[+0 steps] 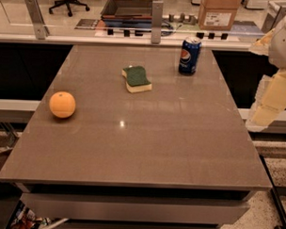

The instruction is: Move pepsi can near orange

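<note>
The pepsi can [189, 55], blue with a silver top and a round logo, stands upright near the far right edge of the grey table [146, 145]. The orange [62, 104] sits near the table's left edge, far from the can. My gripper [271, 97] shows as pale cream parts at the right edge of the view, off the table's right side, to the right of the can and a little nearer, and apart from it.
A green-and-yellow sponge [137, 79] lies between the can and the orange, toward the far middle. Behind the table runs a rail with metal posts [157, 15]. A cardboard box [219, 13] and an office chair [67, 0] stand beyond.
</note>
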